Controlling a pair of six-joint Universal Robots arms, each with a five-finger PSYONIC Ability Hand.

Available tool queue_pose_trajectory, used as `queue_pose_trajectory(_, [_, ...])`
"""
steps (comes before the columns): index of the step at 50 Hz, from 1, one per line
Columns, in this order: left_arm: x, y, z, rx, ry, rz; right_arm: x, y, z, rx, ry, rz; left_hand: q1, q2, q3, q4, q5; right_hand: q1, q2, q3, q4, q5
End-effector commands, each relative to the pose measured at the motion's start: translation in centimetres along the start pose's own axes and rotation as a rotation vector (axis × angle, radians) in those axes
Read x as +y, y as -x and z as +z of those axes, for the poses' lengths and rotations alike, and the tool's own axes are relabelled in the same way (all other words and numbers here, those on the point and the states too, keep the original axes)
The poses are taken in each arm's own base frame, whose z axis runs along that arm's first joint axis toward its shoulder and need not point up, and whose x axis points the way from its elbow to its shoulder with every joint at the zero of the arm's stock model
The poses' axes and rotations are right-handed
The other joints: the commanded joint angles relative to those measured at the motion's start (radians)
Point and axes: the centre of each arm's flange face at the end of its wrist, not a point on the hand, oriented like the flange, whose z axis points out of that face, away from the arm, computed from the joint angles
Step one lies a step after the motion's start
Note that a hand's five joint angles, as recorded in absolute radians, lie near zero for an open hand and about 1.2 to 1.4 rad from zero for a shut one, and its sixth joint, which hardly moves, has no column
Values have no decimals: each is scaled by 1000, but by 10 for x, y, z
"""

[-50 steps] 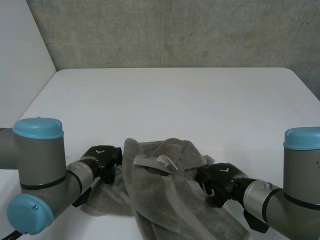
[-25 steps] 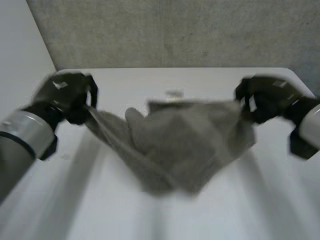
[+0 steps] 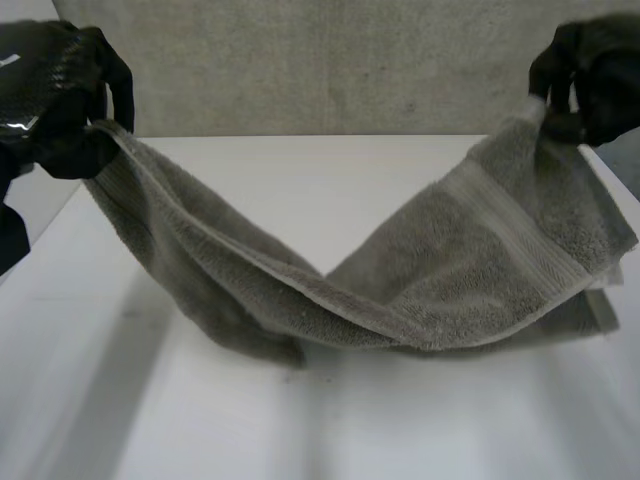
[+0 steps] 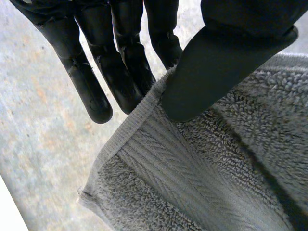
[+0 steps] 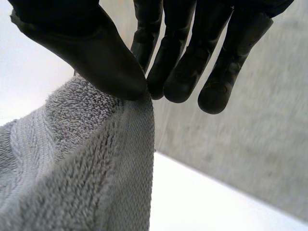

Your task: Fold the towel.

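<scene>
One towel [image 3: 450, 270] pinched by left hand [image 3: 50, 90], right hand [image 3: 595, 75].

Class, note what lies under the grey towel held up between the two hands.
The white table lies under the towel, which the left hand and right hand pinch at its raised ends. Its sagging middle covers the table there; whether it touches cannot be told.
</scene>
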Motion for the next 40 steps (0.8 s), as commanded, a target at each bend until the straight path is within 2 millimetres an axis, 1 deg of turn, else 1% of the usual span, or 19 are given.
queue_pose_trajectory(1, [56,14,53,-28,136,-17,47,-26,52,7,159,86,205,181,180,180,194,70,83,72,60,57])
queue_pose_trajectory(2, [56,14,53,-28,137,-17,58,-33,67,14,186,102,205,181,180,180,194,70,83,72,60,57])
queue_pose_trajectory(3, [69,13,65,-19,160,-21,58,-33,68,14,186,103,205,181,180,180,194,70,83,72,60,57])
queue_pose_trajectory(5, [81,10,77,-8,186,-28,80,-43,101,50,228,111,205,181,180,180,194,70,83,72,60,57])
queue_pose_trajectory(6, [94,8,87,1,215,-34,80,-43,101,50,228,111,205,181,180,180,194,70,83,72,60,57])
queue_pose_trajectory(8, [107,3,97,16,240,-38,105,-45,131,95,267,104,205,181,180,180,194,70,83,72,60,57])
queue_pose_trajectory(9, [107,3,97,16,240,-38,105,-45,131,96,268,104,205,181,180,180,194,70,83,72,60,57])
queue_pose_trajectory(11, [119,-2,106,29,262,-42,128,-51,152,139,294,102,205,181,180,180,194,70,83,72,60,57])
queue_pose_trajectory(13, [148,-9,122,40,313,-76,139,-54,160,153,309,107,205,181,180,180,194,70,83,72,60,57])
queue_pose_trajectory(14, [148,-9,122,40,313,-77,140,-54,160,153,309,107,205,181,180,180,194,70,83,72,60,57])
queue_pose_trajectory(16, [167,-11,129,24,350,-113,155,-57,172,163,322,126,205,181,180,180,194,-615,-602,-613,-626,-629])
queue_pose_trajectory(17, [167,-11,129,24,350,-113,159,-56,176,161,319,130,205,181,180,180,194,-877,-864,-875,-888,-891])
queue_pose_trajectory(18, [174,-10,131,9,365,-122,159,-56,176,161,319,130,205,181,180,180,194,-880,-867,-878,-890,-894])
queue_pose_trajectory(19, [179,-10,131,-5,375,-127,160,-55,179,159,317,126,205,181,180,180,194,-1124,-1111,-1122,-1135,-1138])
queue_pose_trajectory(23, [182,-8,131,-25,385,-127,159,-55,179,159,314,122,205,181,180,180,194,-1152,-1139,-1150,-1162,-1165])
queue_pose_trajectory(27, [181,-8,129,-28,386,-128,143,-56,172,164,286,109,205,181,180,180,194,-1152,-1139,-1150,-1162,-1165])
queue_pose_trajectory(32, [165,-6,122,-33,361,-127,136,-52,156,145,297,64,205,181,180,180,194,-1152,-1139,-1150,-1162,-1165])
queue_pose_trajectory(37, [153,-7,114,-30,343,-128,145,-47,139,113,317,-89,205,181,180,180,194,-992,-979,-990,-1002,-1005])
queue_pose_trajectory(40, [151,-7,111,-30,339,-128,162,-43,135,81,331,-175,205,181,180,180,194,-915,-903,-913,-926,-929])
